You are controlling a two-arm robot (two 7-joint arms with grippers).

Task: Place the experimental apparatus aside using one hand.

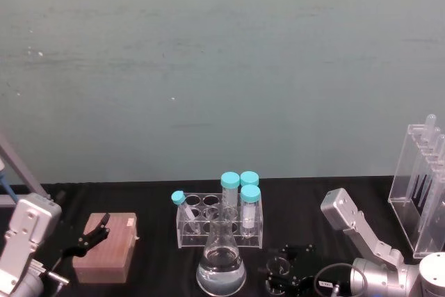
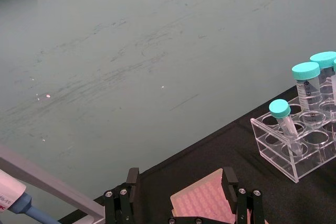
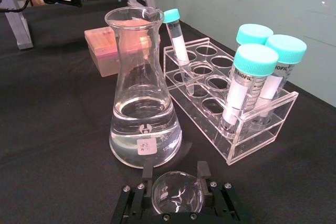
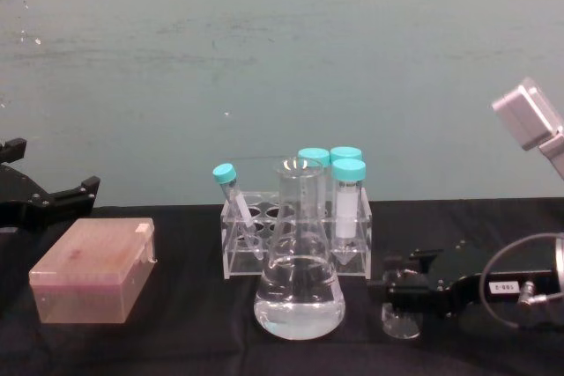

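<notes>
The right gripper [image 3: 176, 172] lies low at the bottom right of the head view. Its jaws are closed against the two sides of the small glass beaker [image 4: 401, 321], whose base sits on the black surface [image 1: 125, 196]. Just left of the beaker stands the conical flask [image 1: 221, 261], upright and about a third full of clear liquid, apart from the gripper. Directly behind the flask is a clear tube rack [image 1: 217, 226] holding four teal-capped tubes [image 1: 249, 203]: three upright at its right end and a thinner one leaning at its left end. The tall acrylic stand [image 1: 421, 193], with long tubes standing in it, is at the right edge of the head view, well apart from the flask and beaker.

At the lower left of the head view, the left gripper [image 1: 87, 236] hangs over a pink tip box [image 4: 92, 266]. Its jaws are spread wide and hold nothing. In the chest view it sits above and to the left of the box, not touching it.
</notes>
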